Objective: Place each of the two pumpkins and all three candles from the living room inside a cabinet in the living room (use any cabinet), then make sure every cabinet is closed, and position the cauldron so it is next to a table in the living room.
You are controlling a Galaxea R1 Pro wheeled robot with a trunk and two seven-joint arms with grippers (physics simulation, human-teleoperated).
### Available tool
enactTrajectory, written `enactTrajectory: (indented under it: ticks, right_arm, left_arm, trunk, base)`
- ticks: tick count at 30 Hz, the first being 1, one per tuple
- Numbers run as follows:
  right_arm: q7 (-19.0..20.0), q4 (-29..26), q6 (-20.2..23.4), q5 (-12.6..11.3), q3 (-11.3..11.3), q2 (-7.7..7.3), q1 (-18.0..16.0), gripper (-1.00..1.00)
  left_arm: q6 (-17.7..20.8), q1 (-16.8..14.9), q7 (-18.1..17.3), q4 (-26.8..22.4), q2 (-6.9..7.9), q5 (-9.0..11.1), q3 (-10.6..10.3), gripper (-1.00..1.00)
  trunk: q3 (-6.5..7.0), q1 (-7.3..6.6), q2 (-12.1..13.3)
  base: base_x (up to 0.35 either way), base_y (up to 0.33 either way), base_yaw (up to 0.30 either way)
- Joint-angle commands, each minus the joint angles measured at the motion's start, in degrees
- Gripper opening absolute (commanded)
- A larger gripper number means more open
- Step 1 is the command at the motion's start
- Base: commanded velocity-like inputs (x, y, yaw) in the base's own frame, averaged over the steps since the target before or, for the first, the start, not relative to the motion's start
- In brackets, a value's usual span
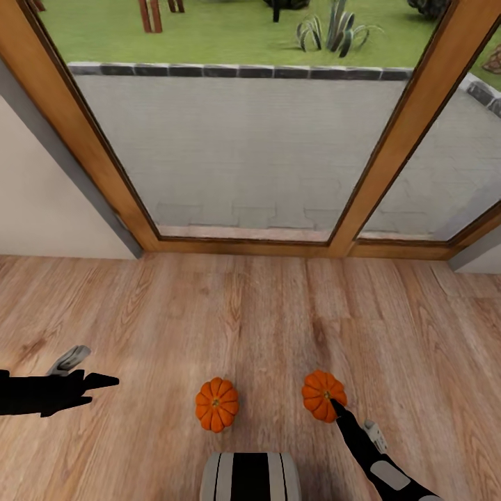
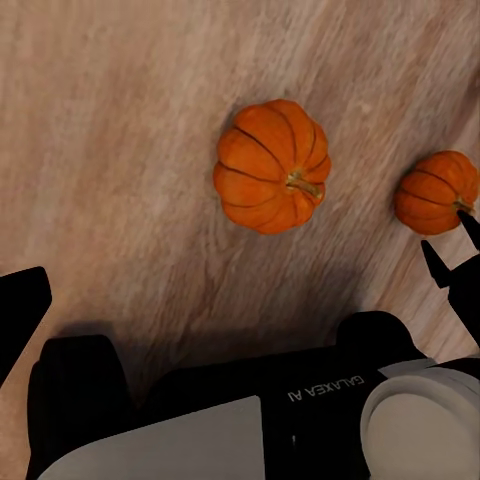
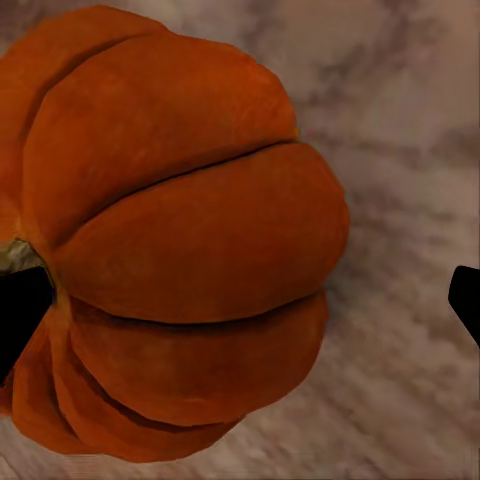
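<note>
Two bright-orange ribbed pumpkins lie on the wooden floor just in front of me. The left pumpkin [image 1: 216, 404] [image 2: 272, 165] is free, with my left gripper [image 1: 97, 383] hanging open well to its left and pointing toward it. My right gripper [image 1: 337, 406] [image 3: 243, 305] is open and low at the right pumpkin [image 1: 321, 393] [image 2: 435, 192] [image 3: 180, 250]. One finger sits by the pumpkin's stem; the other stands apart from it over bare floor. The candles, cabinet, cauldron and table are out of view.
A large glass door with a wooden frame [image 1: 243, 245] stands ahead, with a paved patio and grass behind it. A white wall [image 1: 42, 209] is on the left. My own base [image 1: 250, 476] sits just this side of the pumpkins.
</note>
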Motion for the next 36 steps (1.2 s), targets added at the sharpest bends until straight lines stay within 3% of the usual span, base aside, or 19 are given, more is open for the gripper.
enactTrajectory:
  ticks: [1, 28, 36]
  right_arm:
    - [0.14, -0.01, -0.24, -0.45, 0.49, -0.03, -0.01, 1.0]
    - [0.14, 0.09, -0.33, -0.45, 0.49, -0.03, -0.01, 1.0]
    - [-1.38, 0.02, -0.31, -0.53, 0.49, -0.02, -0.01, 1.0]
  left_arm:
    - [0.04, -0.09, 0.54, -0.01, 0.04, 0.6, -0.12, 1.0]
    - [0.04, -0.09, 0.54, -0.02, 0.03, 0.6, -0.2, 1.0]
    - [0.04, -0.09, 0.54, -0.02, -0.04, 0.6, -0.22, 1.0]
  trunk:
    - [-0.03, 0.0, -0.01]
    - [-0.03, 0.0, -0.01]
    - [-0.03, 0.0, -0.01]
  base:
    - [0.037, 0.024, 0.0]
    - [0.035, 0.011, 0.0]
    - [0.039, 0.0, 0.0]
